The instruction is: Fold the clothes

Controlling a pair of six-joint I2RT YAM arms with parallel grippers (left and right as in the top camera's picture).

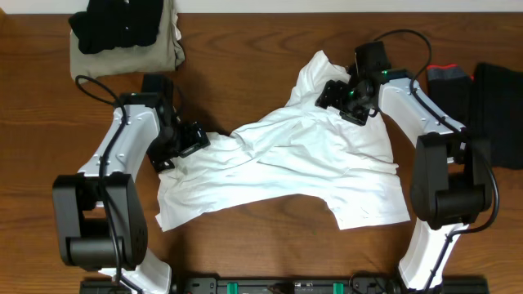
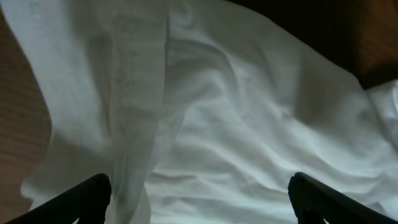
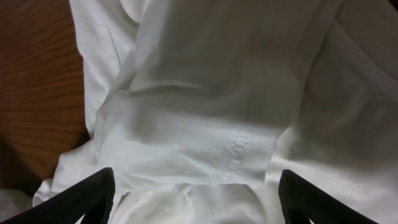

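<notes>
Barely begun, by the look of it: no clean fold yet in the white shirt point(image 1: 310, 163), sprawled and wrinkled across the middle of the table point(image 1: 245, 33), one part bunched up toward the far edge. At the shirt's left edge, over the cloth, the left gripper point(image 1: 188, 140) with fingers spread wide, clamped on nothing. Likewise wide apart over the bunched far part, the right gripper point(image 1: 347, 94), hem stitching just ahead. Stacked at the far left corner: a khaki garment point(image 1: 122, 53) under a black garment point(image 1: 114, 28). At the right edge, more black clothes point(image 1: 494, 90), folded or not hard to tell. Left to do: flattening, folding and stacking this shirt.
</notes>
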